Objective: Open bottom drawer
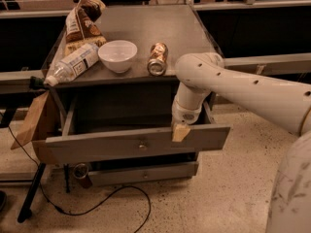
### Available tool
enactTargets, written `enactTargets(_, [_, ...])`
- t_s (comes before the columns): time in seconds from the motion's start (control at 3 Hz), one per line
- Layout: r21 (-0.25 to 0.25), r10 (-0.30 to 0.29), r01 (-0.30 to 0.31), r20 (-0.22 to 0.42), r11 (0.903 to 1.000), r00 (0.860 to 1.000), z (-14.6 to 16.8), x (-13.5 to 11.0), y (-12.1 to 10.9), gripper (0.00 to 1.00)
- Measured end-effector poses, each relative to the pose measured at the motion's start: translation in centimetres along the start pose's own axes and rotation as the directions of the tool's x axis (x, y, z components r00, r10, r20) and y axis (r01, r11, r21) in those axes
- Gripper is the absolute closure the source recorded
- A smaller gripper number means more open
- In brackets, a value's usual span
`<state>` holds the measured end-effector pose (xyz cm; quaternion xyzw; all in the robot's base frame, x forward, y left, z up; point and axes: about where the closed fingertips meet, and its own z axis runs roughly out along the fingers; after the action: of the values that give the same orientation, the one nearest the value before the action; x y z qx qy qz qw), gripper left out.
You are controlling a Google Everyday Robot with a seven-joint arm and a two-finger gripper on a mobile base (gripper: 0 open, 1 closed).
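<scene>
Hanging at the front edge of the pulled-out upper drawer (pixel 97 147), your hand (pixel 181 131) sits right of that drawer's knob, and you cannot tell whether it is parted or closed. Your bottom drawer (pixel 146 173) lies below, its front set back under the upper one. The table (pixel 146 28) carries 1 bowl (pixel 117 55), 1 can (pixel 157 58) and 1 bottle (pixel 72 64).

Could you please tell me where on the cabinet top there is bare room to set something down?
The cabinet top is bare along its back and right side, behind the bowl and can. Its front left is crowded: snack bag, bottle, bowl, can. The gripper sits at the front of the open drawer, right of its knob.
</scene>
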<state>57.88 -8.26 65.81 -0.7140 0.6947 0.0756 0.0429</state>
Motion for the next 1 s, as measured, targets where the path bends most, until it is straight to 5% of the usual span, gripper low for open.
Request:
enactTargets(0.33, [-0.021, -0.043, 0.043, -0.014, 0.9989, 0.999, -0.5, 1.4, 2.0, 0.96])
enactTargets(0.67, [-0.021, -0.043, 0.043, -0.014, 0.9989, 0.999, -0.4, 1.3, 2.0, 0.00])
enactTargets(1.0, [-0.038, -0.101, 0.100, -0.023, 0.9943, 0.995, -1.0, 2.4, 4.1, 0.00])
